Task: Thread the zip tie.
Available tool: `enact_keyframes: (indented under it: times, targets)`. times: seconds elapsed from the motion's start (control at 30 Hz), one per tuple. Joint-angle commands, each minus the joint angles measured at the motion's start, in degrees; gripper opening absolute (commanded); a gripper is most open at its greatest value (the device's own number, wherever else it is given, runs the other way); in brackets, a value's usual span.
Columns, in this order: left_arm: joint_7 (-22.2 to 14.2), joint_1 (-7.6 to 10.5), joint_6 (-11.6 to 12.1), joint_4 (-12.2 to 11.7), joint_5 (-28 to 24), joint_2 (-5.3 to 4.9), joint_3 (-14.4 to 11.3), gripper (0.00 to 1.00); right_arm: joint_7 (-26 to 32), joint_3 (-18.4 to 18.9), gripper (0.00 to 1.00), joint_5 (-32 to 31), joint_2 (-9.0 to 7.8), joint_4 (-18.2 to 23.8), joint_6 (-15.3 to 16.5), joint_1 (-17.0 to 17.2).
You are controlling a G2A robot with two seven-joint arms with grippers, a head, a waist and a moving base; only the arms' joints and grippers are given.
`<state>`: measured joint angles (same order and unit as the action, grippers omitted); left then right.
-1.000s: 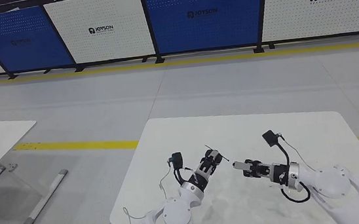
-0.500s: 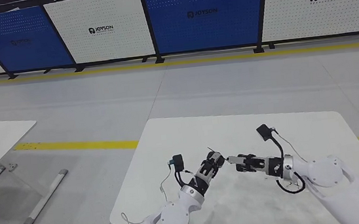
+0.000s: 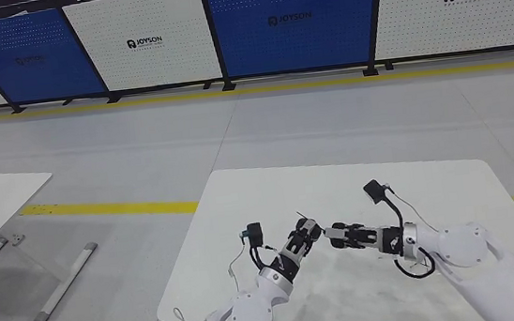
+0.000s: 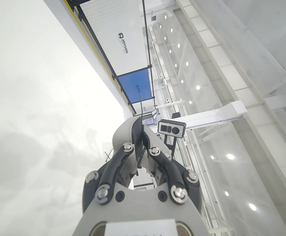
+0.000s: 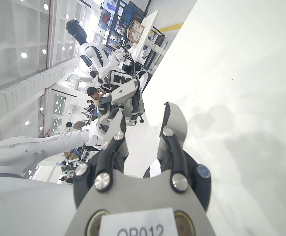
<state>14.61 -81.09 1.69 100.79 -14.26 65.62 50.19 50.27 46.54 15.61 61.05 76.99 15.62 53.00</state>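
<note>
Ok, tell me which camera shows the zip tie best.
The left wrist view: the zip tie stands clamped between the left gripper's fingers, its thin tail poking out past them. The right wrist view shows it farther off, a dark line along that gripper. The top view gives just a faint sliver.

Robot lab hall, pegboard partitions (image 3: 294, 20)

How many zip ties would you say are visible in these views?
1. The zip tie is clamped in the left gripper above the white table, one thin end sticking out beyond it. Another may be hidden.
</note>
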Motion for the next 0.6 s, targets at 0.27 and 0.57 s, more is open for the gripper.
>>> enact_keyframes:
  times: [0.27, 0.57]
  targets:
    - [0.18, 0.01, -0.1, -0.52, 1.17, 0.82, 0.39, 0.0, 1.36, 1.01, 0.18, -0.04, 0.29, 0.04, 0.11, 0.65]
    - [0.65, -0.24, -0.61, -0.53, 3.12, 1.49, 0.38, 0.0, 1.91, 1.93, 0.0, -0.39, 0.49, 0.07, 0.17, 1.27]
